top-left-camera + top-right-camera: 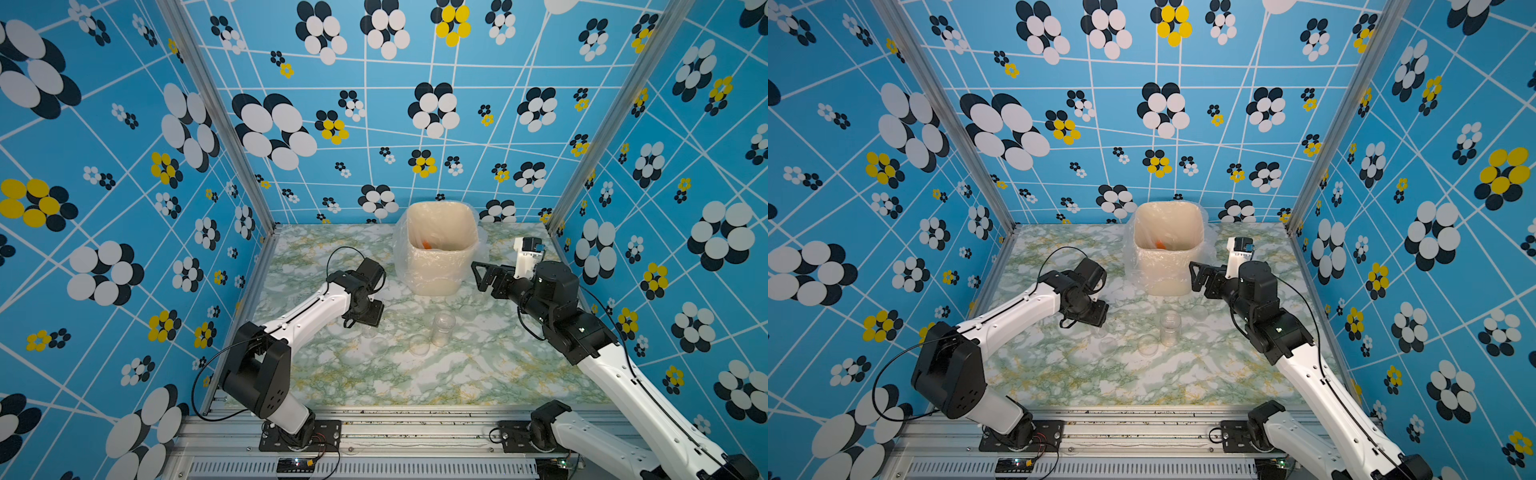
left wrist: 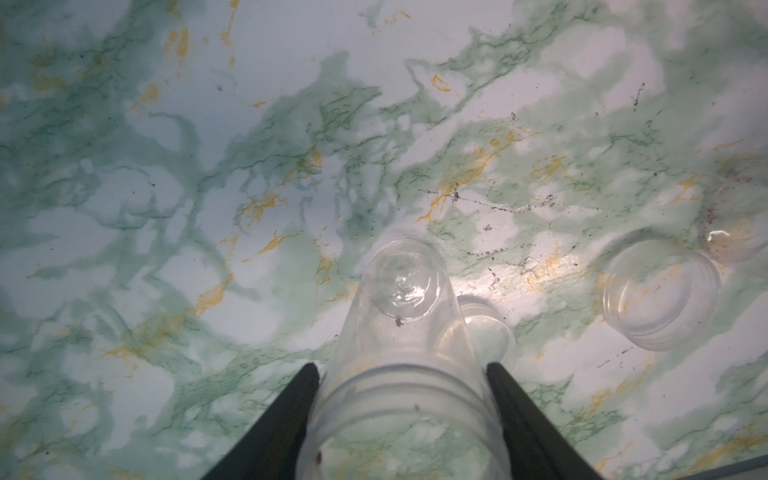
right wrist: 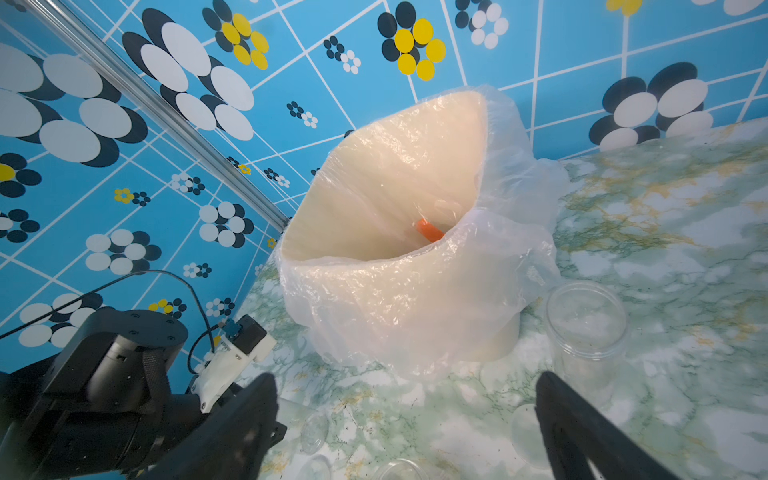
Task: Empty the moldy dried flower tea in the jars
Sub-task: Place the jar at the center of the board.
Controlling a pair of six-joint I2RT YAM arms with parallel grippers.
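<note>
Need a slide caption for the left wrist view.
Left claw straddling a near-empty clear jar, mouth-up on the marble table, a loose lid nearby.

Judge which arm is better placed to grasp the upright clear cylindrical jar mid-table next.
Right, probably: the right gripper is open, empty, near that jar; the left gripper straddles another clear jar.

— What colour is the bench [image 1: 457, 374]?
— A white marble pattern with green veining and streaks of ochre yellow. The walls [image 1: 124, 166] are bright blue, crossed by white lines and dotted with flowers made of black, white and yellow ovals.
— And the bin [image 1: 436, 270]?
— Beige, under a clear, milky liner [image 3: 511, 199]. Something orange [image 3: 430, 230] shows inside.
— The jar [image 2: 407, 332]?
— Colourless and see-through, with a few dark red specks [image 2: 318, 457] on its wall. The left arm [image 1: 307, 309] and right arm [image 1: 615, 382] are white with black joints.
</note>
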